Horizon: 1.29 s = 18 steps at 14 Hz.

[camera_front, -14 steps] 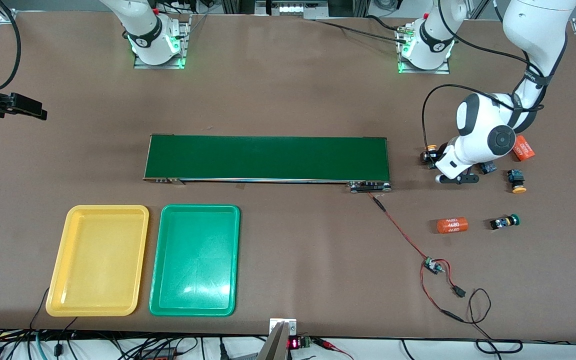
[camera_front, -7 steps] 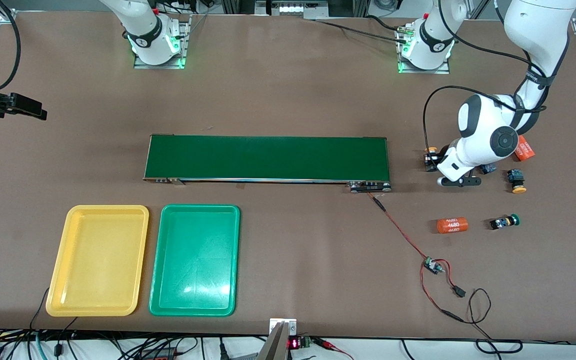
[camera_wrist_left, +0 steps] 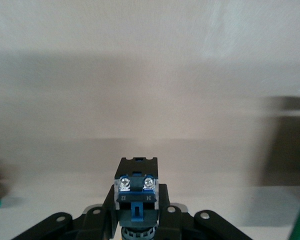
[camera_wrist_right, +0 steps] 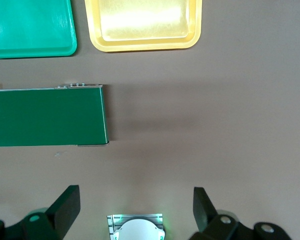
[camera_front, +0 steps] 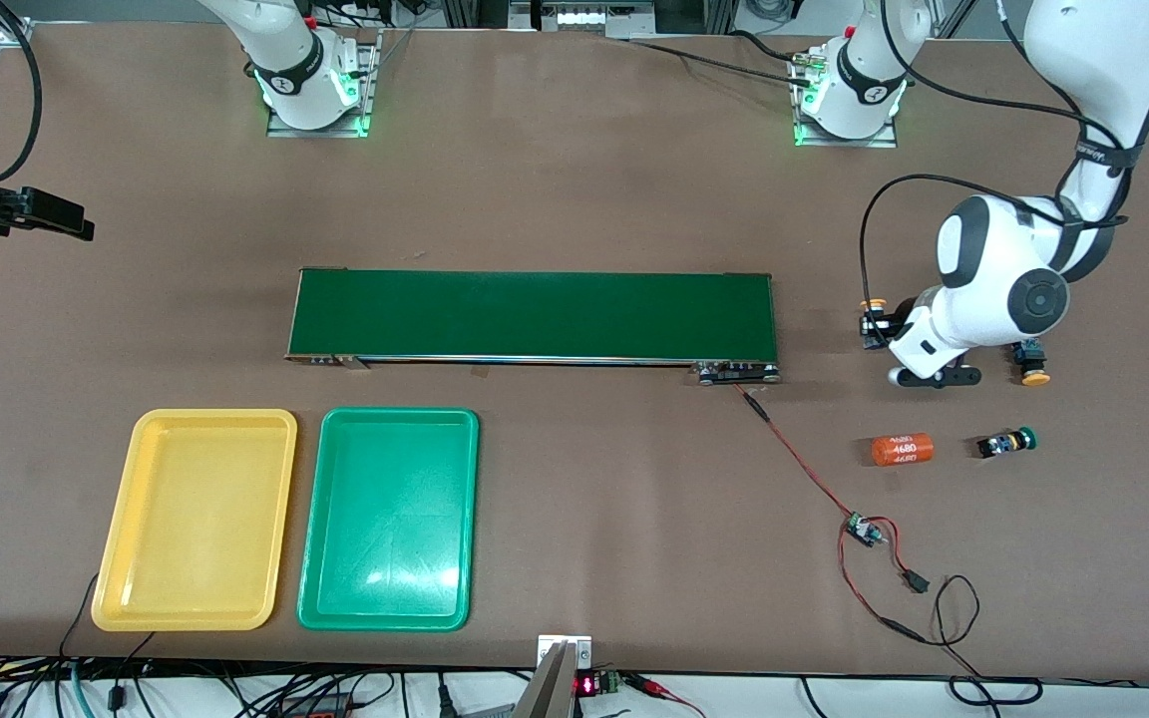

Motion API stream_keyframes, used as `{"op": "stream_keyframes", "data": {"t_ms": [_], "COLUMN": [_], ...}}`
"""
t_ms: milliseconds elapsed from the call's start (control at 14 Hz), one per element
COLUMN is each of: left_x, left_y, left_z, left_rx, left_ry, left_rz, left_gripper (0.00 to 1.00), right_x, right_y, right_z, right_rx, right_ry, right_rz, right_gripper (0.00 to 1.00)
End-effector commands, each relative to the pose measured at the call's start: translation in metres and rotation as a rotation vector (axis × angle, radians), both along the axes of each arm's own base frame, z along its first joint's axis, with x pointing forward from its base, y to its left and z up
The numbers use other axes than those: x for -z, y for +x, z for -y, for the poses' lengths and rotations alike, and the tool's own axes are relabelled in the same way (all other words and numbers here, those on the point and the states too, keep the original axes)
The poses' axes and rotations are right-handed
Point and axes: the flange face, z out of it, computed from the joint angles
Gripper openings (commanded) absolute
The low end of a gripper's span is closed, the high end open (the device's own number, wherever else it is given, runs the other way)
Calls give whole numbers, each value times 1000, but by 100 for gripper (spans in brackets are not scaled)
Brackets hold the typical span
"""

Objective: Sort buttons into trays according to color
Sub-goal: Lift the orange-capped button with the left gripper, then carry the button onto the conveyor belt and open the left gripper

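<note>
The left tool (camera_front: 877, 326) pinches a yellow-capped button (camera_wrist_left: 136, 192) — cap mostly hidden; the right tool (camera_wrist_right: 135, 205) waits, spread.

Buttons visible: three — yellow-capped (camera_front: 874, 321), yellow-capped (camera_front: 1031, 363), green-capped (camera_front: 1007, 442). Trays: yellow tray (camera_front: 197, 519), green tray (camera_front: 390, 519). One 4680 cylinder (camera_front: 902, 450). One conveyor belt (camera_front: 533, 315).

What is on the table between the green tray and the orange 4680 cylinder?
In the front view, a thin red wire crosses bare table between the green tray and the orange 4680 cylinder.
</note>
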Motion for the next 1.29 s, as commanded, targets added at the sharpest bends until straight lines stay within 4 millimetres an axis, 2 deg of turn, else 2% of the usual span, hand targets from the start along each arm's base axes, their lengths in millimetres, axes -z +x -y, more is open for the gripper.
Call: {"op": "stream_keyframes", "data": {"t_ms": [0, 143, 357, 643, 715, 929, 1072, 1215], "left_x": [-40, -54, -72, -76, -74, -64, -50, -34], "left_y": [7, 15, 25, 25, 23, 14, 7, 6], "left_z": [1, 11, 51, 99, 119, 156, 176, 184], "left_rx": [2, 23, 88, 148, 174, 183, 184, 169], "left_ry": [21, 18, -3, -24, -25, -18, -14, -13], "left_rz": [33, 56, 76, 86, 83, 62, 40, 23], "left_gripper": [10, 8, 6, 4, 2, 0, 0, 0], "right_x": [0, 0, 0, 0, 0, 0, 0, 0], "right_y": [-2, -2, -2, -2, -2, -2, -1, -1], "right_z": [3, 2, 2, 5, 5, 4, 3, 3], "right_rx": [-6, -8, -8, 4, 4, 3, 1, 1], "right_ry": [20, 20, 23, 41, 41, 47, 47, 47], "right_rz": [-5, -5, -3, -3, -3, -1, 1, 1], "right_gripper": [100, 100, 100, 100, 100, 100, 100, 100]}}
